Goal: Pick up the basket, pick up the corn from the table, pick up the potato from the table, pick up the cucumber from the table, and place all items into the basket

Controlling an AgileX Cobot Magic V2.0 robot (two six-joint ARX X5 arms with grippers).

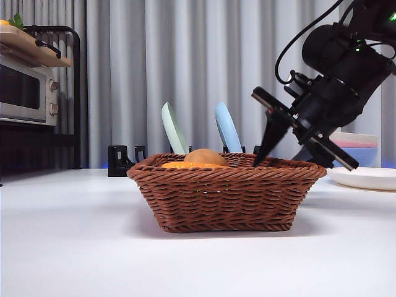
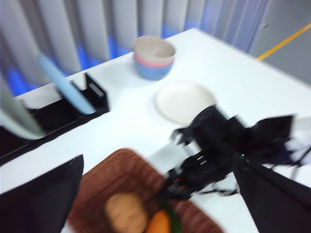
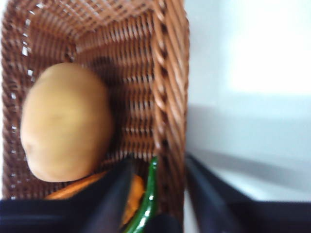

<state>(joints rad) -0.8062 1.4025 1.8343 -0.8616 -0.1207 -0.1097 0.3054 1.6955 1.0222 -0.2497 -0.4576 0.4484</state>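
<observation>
A white table (image 1: pixel 74 247) stood before grey pleated curtains (image 1: pixel 124 74), with a microwave (image 1: pixel 25 93) at the far side.

The right gripper (image 3: pixel 158 194) had its two black jaws apart, straddling the braided rim of the basket (image 1: pixel 226 195): one jaw inside, one outside over bare table. Between them lay the green cucumber (image 3: pixel 146 204), glossy and slim, against the inner wall; whether the jaws touched it could not be told. In the front view the same gripper (image 1: pixel 291 154) slanted down onto the basket's right rim.

The basket held one of each vegetable: one smooth matte tan potato (image 3: pixel 65 121), one orange corn (image 3: pixel 131 194) mostly hidden beneath the jaw, and the cucumber. One reddish-brown wicker basket sat mid-table, sides flaring, with open white surface in front and to its left.

The left gripper (image 2: pixel 155 204) hung high above, jaws wide apart and empty, looking down blurrily on the basket, a cream plate (image 2: pixel 184 99) and stacked bowls (image 2: pixel 154 57). Two plates, pale green (image 1: pixel 174 128) and blue (image 1: pixel 228 127), stood upright in a black rack (image 1: pixel 124 159).
</observation>
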